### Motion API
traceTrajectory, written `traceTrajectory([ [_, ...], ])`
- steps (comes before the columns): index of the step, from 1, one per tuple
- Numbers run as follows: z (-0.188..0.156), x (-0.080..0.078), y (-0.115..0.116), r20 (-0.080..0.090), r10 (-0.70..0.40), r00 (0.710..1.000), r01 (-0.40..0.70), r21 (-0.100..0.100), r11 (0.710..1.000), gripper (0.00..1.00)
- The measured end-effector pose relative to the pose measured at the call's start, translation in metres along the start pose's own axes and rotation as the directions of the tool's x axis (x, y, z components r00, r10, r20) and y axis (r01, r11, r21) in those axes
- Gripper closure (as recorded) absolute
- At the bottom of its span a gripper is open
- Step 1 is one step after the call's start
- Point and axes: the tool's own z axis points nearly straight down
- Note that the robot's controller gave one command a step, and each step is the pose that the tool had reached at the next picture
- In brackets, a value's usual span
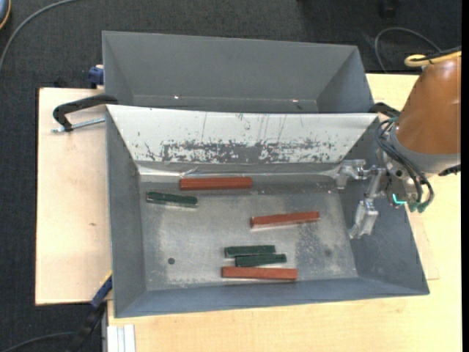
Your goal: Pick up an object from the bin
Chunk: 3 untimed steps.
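Observation:
My gripper (362,224) hangs at the bin's right wall, over the sloped side, with nothing seen between its fingers. The nearest thing is a red-brown flat stick (285,219) lying on the floor a little left of it. Further left and nearer the front lie two dark green sticks (256,254) side by side, with another red-brown stick (259,273) just in front of them.
A long red-brown stick (215,184) lies along the back wall, and a dark green stick (171,199) rests at the back left. The arm with its orange cover comes in from the right above the bin's rim.

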Motion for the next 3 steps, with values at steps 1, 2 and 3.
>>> traceTrajectory([
  [1,0.119,-0.039,0.06,0.003,-0.183,0.983,0.183,-0.001,0.983,0.0],
  [2,0.115,-0.041,0.058,0.007,-0.182,0.983,0.182,0.002,0.983,1.0],
  [3,-0.1,0.009,0.035,0.017,-0.473,0.881,0.473,0.013,0.881,1.0],
])
